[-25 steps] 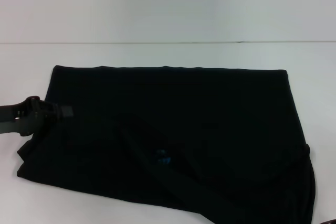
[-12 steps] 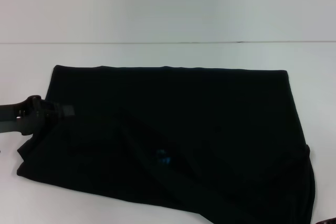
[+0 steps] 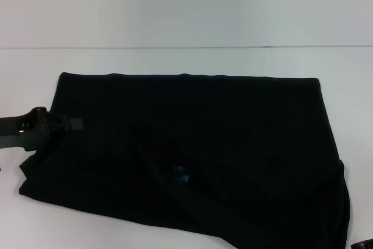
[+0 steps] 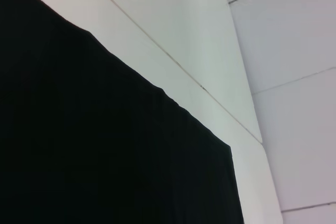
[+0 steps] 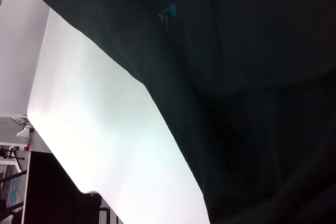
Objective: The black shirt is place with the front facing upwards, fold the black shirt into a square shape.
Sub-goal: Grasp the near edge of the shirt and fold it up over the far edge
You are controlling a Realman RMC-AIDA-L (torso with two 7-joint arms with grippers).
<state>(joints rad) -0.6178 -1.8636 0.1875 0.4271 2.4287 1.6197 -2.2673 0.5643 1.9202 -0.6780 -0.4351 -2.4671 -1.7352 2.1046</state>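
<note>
At the near right corner of the head view, only a sliver of the right gripper (image 3: 362,244) shows, just beside the shirt's (image 3: 192,150) near right corner; whether its fingers are spread or pressed together cannot be told. The shirt lies on the white surface (image 3: 175,59), covering most of it from left to right. Its near edge runs slanting, rumpled and bunched toward the right. A small blue label (image 3: 179,174) shows near the middle of the near half, among soft folds. In the right wrist view the label (image 5: 169,10) lies amid the dark cloth and the near hem against bare surface (image 5: 100,124). At the left edge, the left gripper (image 3: 70,124) reaches in over the shirt's left side; its finger state cannot be told. Farther back the shirt's (image 4: 105,150) far edge runs straight across the surface (image 4: 173,40).
</note>
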